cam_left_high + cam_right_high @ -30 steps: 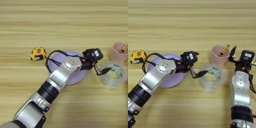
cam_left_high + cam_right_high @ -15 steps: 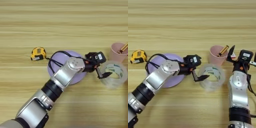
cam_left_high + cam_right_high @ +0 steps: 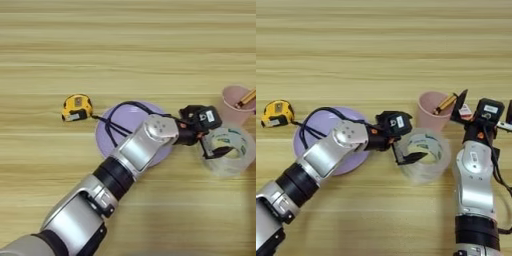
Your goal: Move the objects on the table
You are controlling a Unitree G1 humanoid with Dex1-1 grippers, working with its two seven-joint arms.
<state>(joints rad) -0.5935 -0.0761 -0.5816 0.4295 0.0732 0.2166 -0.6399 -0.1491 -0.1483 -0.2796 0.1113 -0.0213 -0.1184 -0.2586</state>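
Left claw (image 3: 406,152) now farther into tape roll (image 3: 423,155), fingertips half-hidden

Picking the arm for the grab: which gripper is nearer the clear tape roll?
Left. The left gripper is at the clear tape roll, one finger inside its ring. The right gripper is behind it, beside the pink cup.
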